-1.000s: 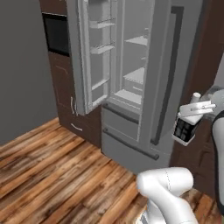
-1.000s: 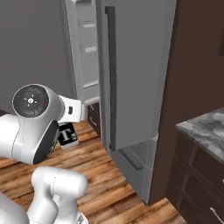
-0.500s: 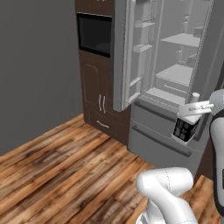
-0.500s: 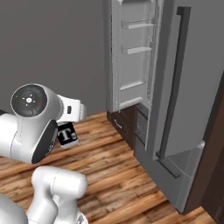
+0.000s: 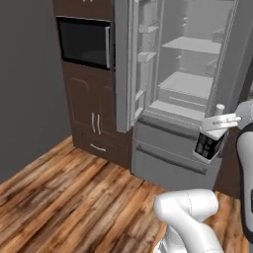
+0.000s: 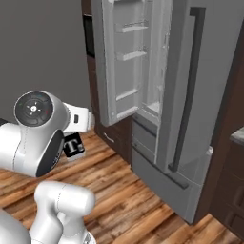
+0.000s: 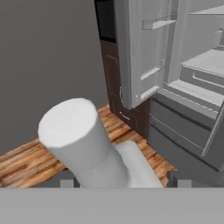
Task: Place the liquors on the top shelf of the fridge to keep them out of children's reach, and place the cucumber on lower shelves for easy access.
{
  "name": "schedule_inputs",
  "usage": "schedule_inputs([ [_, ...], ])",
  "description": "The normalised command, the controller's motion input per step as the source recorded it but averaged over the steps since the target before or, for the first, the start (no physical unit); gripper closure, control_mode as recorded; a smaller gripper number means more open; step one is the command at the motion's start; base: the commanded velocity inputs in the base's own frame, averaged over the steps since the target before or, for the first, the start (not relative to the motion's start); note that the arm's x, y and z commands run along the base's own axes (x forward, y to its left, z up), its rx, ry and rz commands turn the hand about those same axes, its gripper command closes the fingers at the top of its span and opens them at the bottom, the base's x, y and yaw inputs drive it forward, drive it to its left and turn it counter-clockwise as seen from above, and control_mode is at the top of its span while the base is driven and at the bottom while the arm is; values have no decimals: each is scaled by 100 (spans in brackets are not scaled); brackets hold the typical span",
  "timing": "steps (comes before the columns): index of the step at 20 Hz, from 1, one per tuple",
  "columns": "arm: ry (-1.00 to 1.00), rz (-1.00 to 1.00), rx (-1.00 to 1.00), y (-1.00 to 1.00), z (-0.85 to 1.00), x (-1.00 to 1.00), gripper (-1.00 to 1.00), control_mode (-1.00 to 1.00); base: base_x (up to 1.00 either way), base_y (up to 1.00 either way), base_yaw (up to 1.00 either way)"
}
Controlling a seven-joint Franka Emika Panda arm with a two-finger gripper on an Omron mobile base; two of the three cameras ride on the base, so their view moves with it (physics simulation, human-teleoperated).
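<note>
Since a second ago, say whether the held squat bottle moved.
Yes. Riding with the base, the squat bottle shifted left against the fridge: from beyond its right door to before its drawer.

open fridge (image 5: 190, 94), held dark bottle (image 5: 210, 143)

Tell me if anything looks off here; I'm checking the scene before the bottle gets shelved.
Nothing looks spilled or damaged. The fridge has its left door swung open, as the job needs, and its shelves look level. The gripper holds the squat dark bottle tilted rather than upright, its white neck close to the hand camera.
</note>
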Motion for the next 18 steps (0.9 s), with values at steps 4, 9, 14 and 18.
schedule_inputs([
  [4,0,0,0,0,0,0,100,100,32,53,-49],
  [9,0,0,0,0,0,0,100,100,35,56,-49],
  [14,0,0,0,0,0,0,100,100,34,59,-45],
  [18,0,0,0,0,0,0,100,100,31,51,-42],
])
